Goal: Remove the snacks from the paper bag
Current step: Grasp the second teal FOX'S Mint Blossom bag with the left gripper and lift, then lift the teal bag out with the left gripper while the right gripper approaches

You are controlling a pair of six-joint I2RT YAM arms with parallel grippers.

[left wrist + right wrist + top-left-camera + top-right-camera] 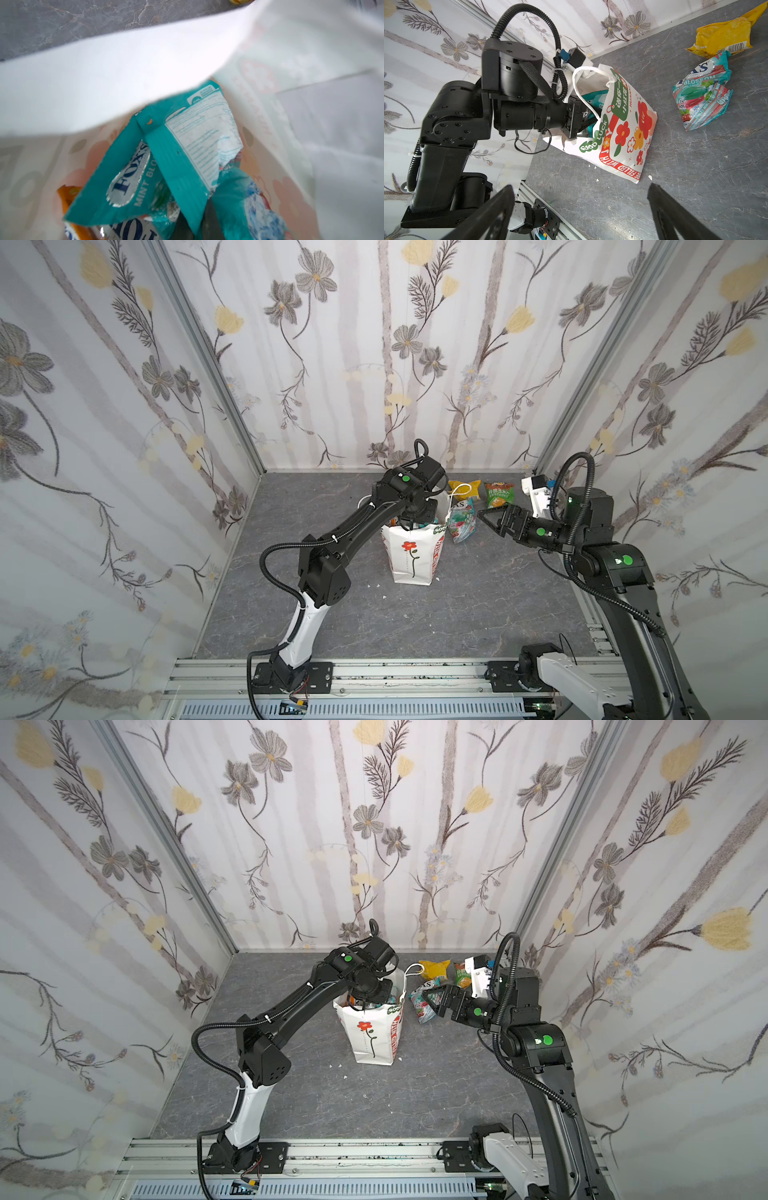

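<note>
The white paper bag (411, 560) (372, 1036) (623, 135) stands upright mid-table. My left gripper (196, 226) reaches down into its mouth and is shut on the edge of a teal mint packet (166, 155). An orange packet (68, 195) and another teal one (249, 203) lie beside it in the bag. Three snacks lie on the table behind and right of the bag: yellow (465, 487) (722, 39), green (498, 494) (462, 974) and white-teal (462, 522) (702, 93). My right gripper (490, 520) (430, 1000) (580, 199) hovers open and holds nothing, just right of the white-teal packet.
Flowered walls close in the table on three sides. An aluminium rail (395, 672) with both arm bases runs along the front edge. Small white paper scraps (384, 598) lie on the grey marbled surface in front of the bag.
</note>
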